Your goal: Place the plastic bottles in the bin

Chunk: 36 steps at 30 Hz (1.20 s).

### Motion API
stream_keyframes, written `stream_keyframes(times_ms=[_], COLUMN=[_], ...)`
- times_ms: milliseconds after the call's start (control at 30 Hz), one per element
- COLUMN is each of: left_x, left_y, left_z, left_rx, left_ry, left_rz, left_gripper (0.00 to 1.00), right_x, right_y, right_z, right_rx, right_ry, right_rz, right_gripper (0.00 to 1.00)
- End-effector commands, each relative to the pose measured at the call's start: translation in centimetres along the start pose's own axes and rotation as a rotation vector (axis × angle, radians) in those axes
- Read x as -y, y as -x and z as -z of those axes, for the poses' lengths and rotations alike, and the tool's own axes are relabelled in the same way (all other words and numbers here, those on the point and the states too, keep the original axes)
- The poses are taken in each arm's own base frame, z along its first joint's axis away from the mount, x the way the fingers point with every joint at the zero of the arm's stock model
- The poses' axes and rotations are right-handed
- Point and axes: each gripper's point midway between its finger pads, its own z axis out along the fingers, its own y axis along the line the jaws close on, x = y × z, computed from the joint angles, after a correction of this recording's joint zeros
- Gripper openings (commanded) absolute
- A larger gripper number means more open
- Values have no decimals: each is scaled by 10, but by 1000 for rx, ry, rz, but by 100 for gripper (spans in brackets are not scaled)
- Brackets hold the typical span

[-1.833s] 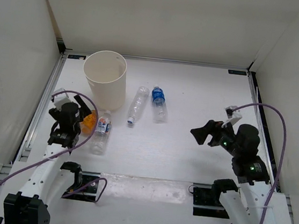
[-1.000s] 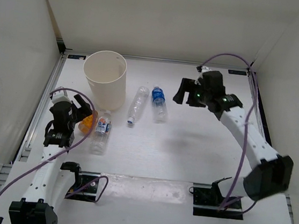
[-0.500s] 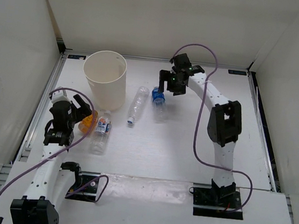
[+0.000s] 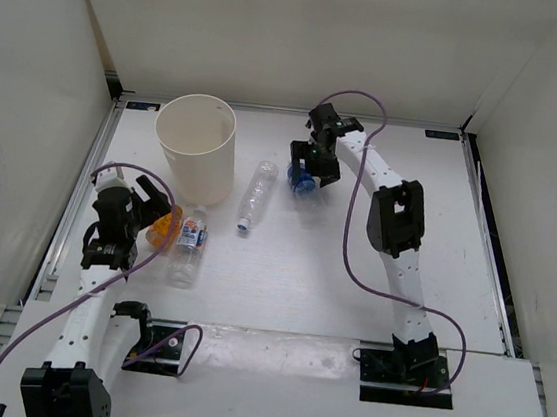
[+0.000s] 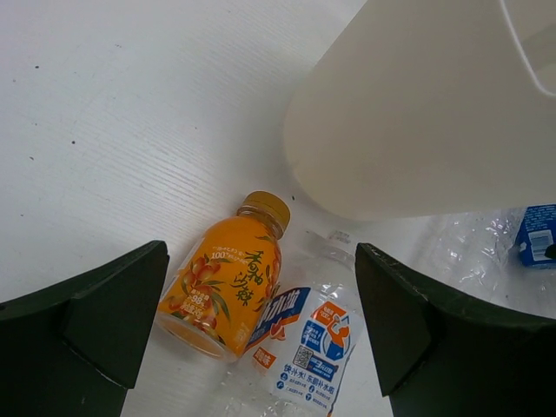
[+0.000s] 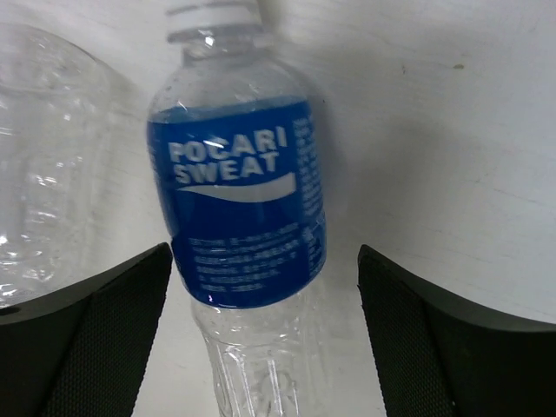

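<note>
Blue-label bottle (image 6: 239,208) lies on its side on the table (image 4: 351,277), apart from the bin (image 4: 202,175), between the wide-spread fingers of the right gripper (image 6: 263,287), not yet clamped; likely empty, so light, thin-walled, slick and ready to roll, best pinched square across the labelled belly. Plain clear bottle (image 6: 52,174) lies just beside it on the bin side, where one finger could nudge it. Left gripper (image 5: 261,321), jaws also spread and empty, hovers over the orange bottle (image 5: 221,282) and the white-blue-red label bottle (image 5: 300,334), lying touching near the bin's foot.

Bin (image 4: 196,154) rear-left on table (image 4: 351,277); bottle pair (image 4: 256,196) right of it, second pair (image 4: 187,248) before it.
</note>
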Motion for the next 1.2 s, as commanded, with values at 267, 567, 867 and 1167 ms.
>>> stream_keyframes(times_ms=[267, 567, 867, 1167], left_x=[8, 0, -4, -8], left_y=[19, 15, 15, 10], left_z=[7, 9, 18, 23], left_rx=[39, 32, 44, 64], left_ry=[-26, 12, 25, 20], left_rz=[24, 32, 30, 55], left_gripper=[100, 100, 100, 100], right_x=[19, 6, -98, -226], right_y=[-34, -12, 66, 83], right_z=[-9, 63, 243, 310], right_rx=[-136, 23, 705, 1134], right_ry=[-83, 19, 148, 270], right_rz=[37, -26, 95, 332], right_gripper=[62, 14, 0, 0])
